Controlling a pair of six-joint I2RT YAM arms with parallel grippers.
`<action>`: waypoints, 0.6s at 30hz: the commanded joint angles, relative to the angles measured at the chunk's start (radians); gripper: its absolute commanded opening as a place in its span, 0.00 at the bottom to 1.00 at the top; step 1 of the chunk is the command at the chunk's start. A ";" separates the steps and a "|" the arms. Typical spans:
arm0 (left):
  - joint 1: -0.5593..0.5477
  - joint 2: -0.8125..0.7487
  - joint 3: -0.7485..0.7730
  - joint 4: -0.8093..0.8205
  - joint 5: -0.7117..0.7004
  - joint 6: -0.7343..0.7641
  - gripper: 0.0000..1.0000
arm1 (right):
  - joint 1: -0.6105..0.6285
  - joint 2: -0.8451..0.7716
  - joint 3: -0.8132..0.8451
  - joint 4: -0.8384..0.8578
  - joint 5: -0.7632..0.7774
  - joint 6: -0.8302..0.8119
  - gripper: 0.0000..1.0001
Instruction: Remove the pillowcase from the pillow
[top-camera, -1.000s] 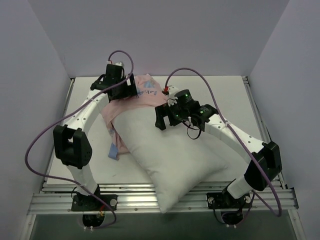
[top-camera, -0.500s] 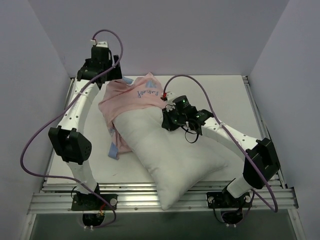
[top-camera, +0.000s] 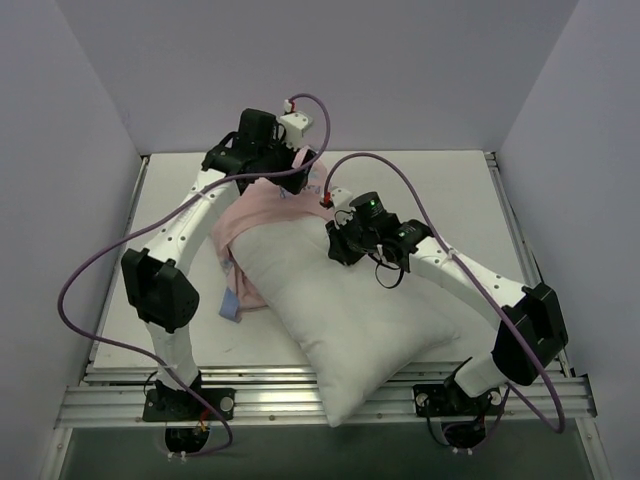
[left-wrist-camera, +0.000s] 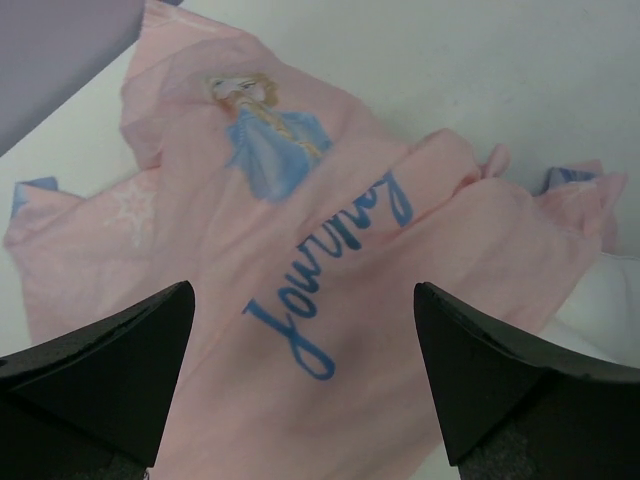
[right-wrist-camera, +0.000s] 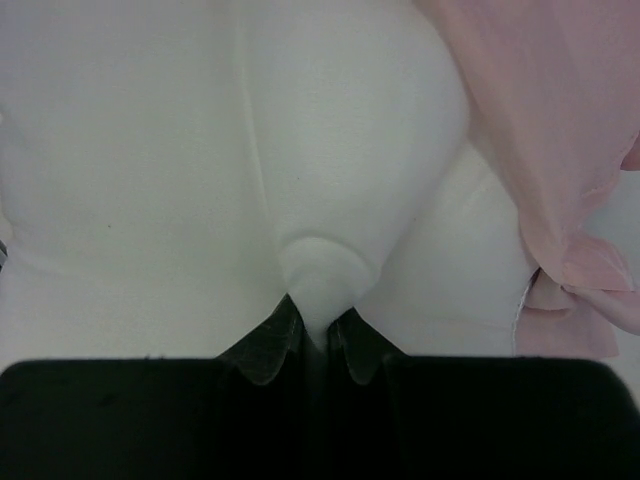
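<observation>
Across the middle of the white desk (top-camera: 450, 190) lies the pillow (top-camera: 350, 330), a plain white puffy cushion set on a diagonal, with one pointed corner hanging past the near edge. The pillowcase (top-camera: 250, 215) is bunched over the pillow's far left end with its pale pink side outward, and a strip of blue shows at its left edge.

The right arm stretches from its base at the near right diagonally inward and stays low, its wrist tipped down onto the pillow's far part. The right tool (top-camera: 340, 248) is pressed together, pinching a small peak of the pillow's white fabric.

The left arm rises from the near left, folds at a raised elbow and reaches to the far side. The left tool (top-camera: 292, 170) hangs above the pillowcase with its fingers spread wide, touching nothing.

On the pink cloth, the left wrist view shows the word "Journey" in blue script running diagonally. Above it is a small blonde woman in a blue dress.
</observation>
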 joint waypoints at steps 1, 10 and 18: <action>-0.009 0.066 0.063 -0.043 0.136 0.104 1.00 | 0.000 -0.029 0.012 -0.107 -0.033 -0.046 0.00; -0.013 0.123 0.046 -0.105 0.153 0.136 0.91 | 0.001 -0.046 0.006 -0.120 -0.022 -0.042 0.00; -0.015 0.199 0.066 -0.074 0.055 0.090 0.62 | 0.004 -0.049 0.006 -0.124 -0.036 -0.040 0.00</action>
